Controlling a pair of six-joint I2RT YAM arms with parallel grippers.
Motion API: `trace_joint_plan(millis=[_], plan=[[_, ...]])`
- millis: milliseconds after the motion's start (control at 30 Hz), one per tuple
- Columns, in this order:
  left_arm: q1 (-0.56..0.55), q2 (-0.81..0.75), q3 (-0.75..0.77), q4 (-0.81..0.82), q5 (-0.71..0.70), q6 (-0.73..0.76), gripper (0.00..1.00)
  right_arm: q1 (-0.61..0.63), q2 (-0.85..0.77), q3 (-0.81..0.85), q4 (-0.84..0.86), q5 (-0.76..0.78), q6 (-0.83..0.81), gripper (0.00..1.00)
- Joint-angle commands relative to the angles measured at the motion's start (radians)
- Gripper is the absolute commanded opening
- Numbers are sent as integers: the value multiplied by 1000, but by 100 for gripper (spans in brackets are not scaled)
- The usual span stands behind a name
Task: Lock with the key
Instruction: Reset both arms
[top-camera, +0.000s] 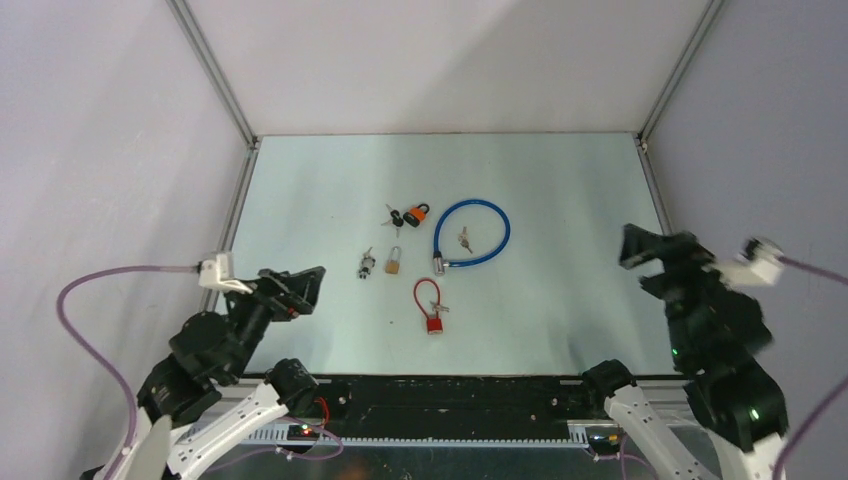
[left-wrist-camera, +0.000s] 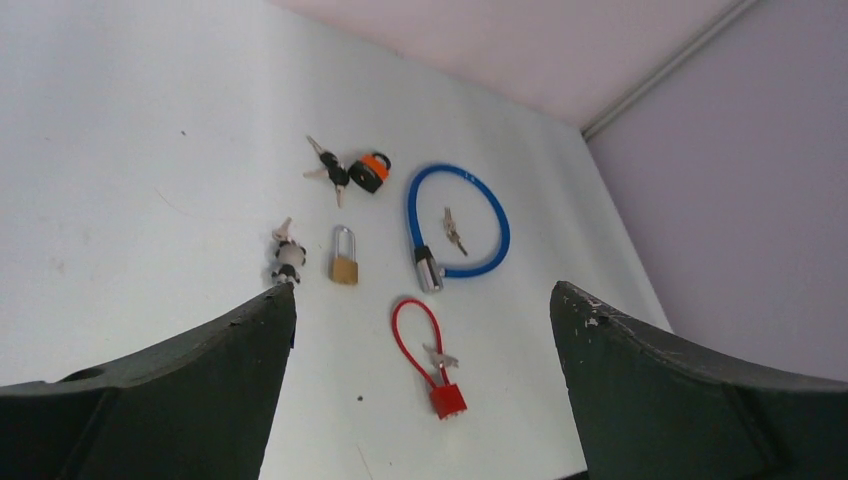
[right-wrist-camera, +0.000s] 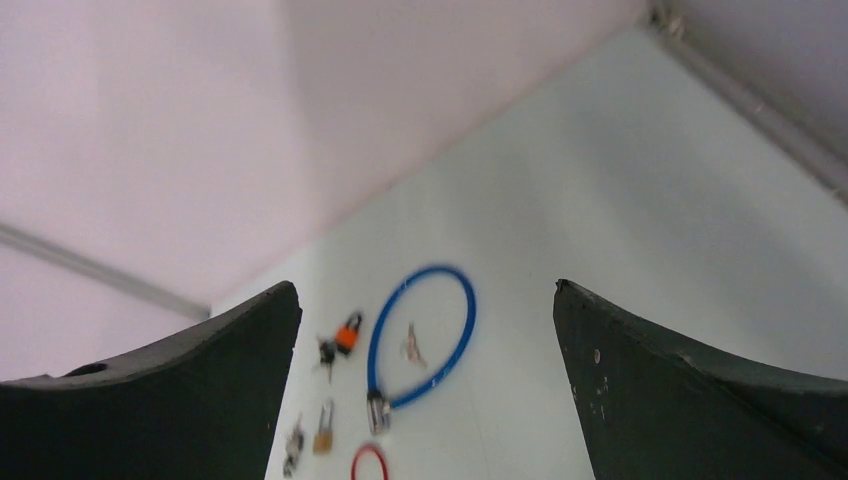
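Several locks lie mid-table. A red cable lock (top-camera: 430, 303) (left-wrist-camera: 448, 399) has a key (left-wrist-camera: 440, 357) resting on it. A blue cable lock (top-camera: 470, 232) (left-wrist-camera: 412, 200) (right-wrist-camera: 440, 270) rings a loose key (top-camera: 463, 237) (left-wrist-camera: 453, 230) (right-wrist-camera: 412, 345). A brass padlock (top-camera: 394, 262) (left-wrist-camera: 344, 266) lies beside a key with a small black-and-white keychain (top-camera: 366, 264) (left-wrist-camera: 286, 255). An orange padlock (top-camera: 418, 213) (left-wrist-camera: 371, 171) has keys (left-wrist-camera: 327, 170) at its left. My left gripper (top-camera: 295, 285) (left-wrist-camera: 423, 288) hovers open, near left of them. My right gripper (top-camera: 650, 255) (right-wrist-camera: 425, 284) is raised at the right, open and holding nothing.
The grey table (top-camera: 560, 190) is fenced by a metal frame and pale walls on three sides. A purple cable (top-camera: 90, 290) loops off the left arm. The black base rail (top-camera: 450, 395) runs along the near edge.
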Motion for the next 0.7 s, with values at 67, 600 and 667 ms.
trace_joint_plan(millis=[67, 600, 667], plan=[[1, -104, 65, -32, -134, 82, 100, -8, -178, 46, -36, 273, -75, 100], [0, -179, 110, -61, -143, 120, 100, -6, -280, 68, -55, 345, -69, 99], [1, -171, 108, -65, -145, 112, 100, -5, -278, 68, -56, 340, -64, 99]])
